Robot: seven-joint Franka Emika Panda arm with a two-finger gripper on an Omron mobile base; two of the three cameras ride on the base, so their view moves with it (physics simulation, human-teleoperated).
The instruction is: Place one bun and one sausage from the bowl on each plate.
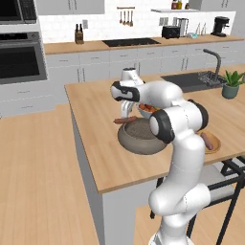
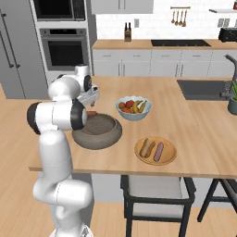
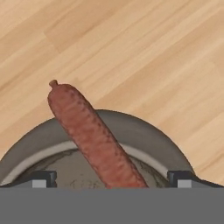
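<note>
Left base view: set behind the arm to its left, high, facing forward and down over the surface; middle distance.
Right base view: set behind the arm to its right, same height and tilt, facing forward and down.
Shared by both: the grey bowl, the fruit bowl, the tan plate, the back wall cabinets.
Hand view: looks along the fingers, very close; the bowl rim and sausage lie just beyond the fingers, surface past them.
</note>
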